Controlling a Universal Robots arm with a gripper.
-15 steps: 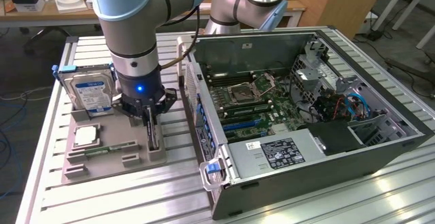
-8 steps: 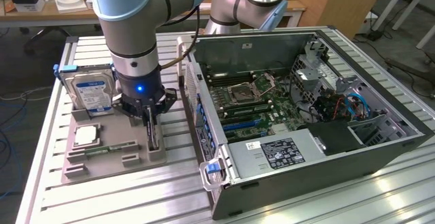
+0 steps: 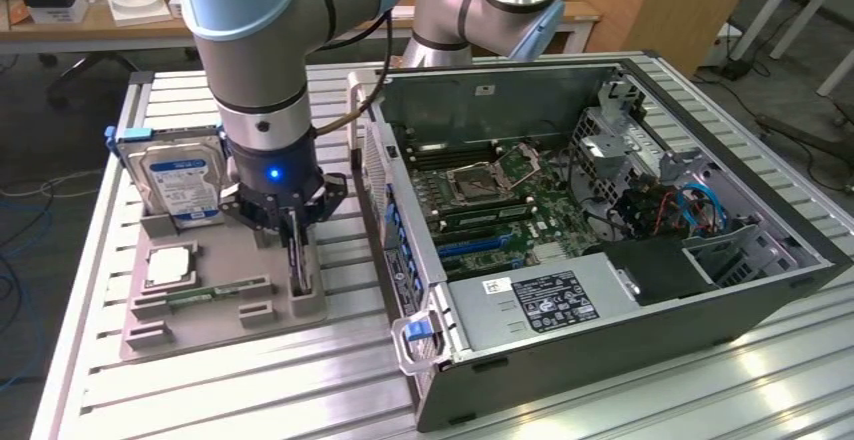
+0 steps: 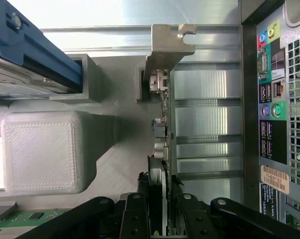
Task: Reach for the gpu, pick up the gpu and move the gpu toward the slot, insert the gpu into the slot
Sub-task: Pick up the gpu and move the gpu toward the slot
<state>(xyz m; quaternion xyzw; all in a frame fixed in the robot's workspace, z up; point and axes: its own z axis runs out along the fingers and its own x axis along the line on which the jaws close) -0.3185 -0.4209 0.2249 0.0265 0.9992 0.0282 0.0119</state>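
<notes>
The gpu (image 3: 302,266) (image 4: 162,124) stands on its long edge in a slot of a grey holder tray (image 3: 214,312) (image 4: 115,149), along the tray's edge nearest the computer case (image 3: 641,332) (image 4: 271,99). In the wrist view its silver bracket (image 4: 167,45) is at the end farthest from the camera, and the card is seen edge-on. The gripper (image 3: 296,228) (image 4: 158,180) comes straight down over the card, with its jaws pinching the gpu, one finger on each flat face. The card looks seated in the tray.

On the same tray, a blue-labelled hard drive (image 3: 184,185) (image 4: 30,55) stands upright at the far corner. A green memory stick (image 3: 214,290) (image 4: 20,217) lies near the tray's front edge, and a square silver chip (image 3: 171,265) lies between the two. The tray sits on the ribbed metal table (image 3: 240,392) (image 4: 204,119), toward the edge at the exterior view's left. The open case lies just beside it, filling the rest of the table.
</notes>
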